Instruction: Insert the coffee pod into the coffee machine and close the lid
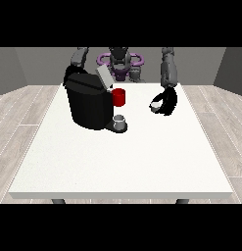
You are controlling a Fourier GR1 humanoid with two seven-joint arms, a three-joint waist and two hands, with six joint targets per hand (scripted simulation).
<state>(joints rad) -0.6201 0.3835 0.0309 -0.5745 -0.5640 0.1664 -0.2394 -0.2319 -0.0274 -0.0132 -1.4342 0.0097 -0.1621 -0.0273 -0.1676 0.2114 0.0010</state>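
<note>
Coffee machine point(88, 105), black, left of centre, lid point(104, 76) raised to admit a pod; red pod holder under the lid, grey cup point(120, 120) on its tray. Hand at the view's right point(165, 101), right of centre, curled round a pale coffee pod point(156, 105), apparently ready for carrying across. Other hand hidden behind the machine.

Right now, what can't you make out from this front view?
- Hand at the view's left: hidden behind the coffee machine.
- Small white thing in the hand at the view's right: too small to confirm as the pod.
</note>
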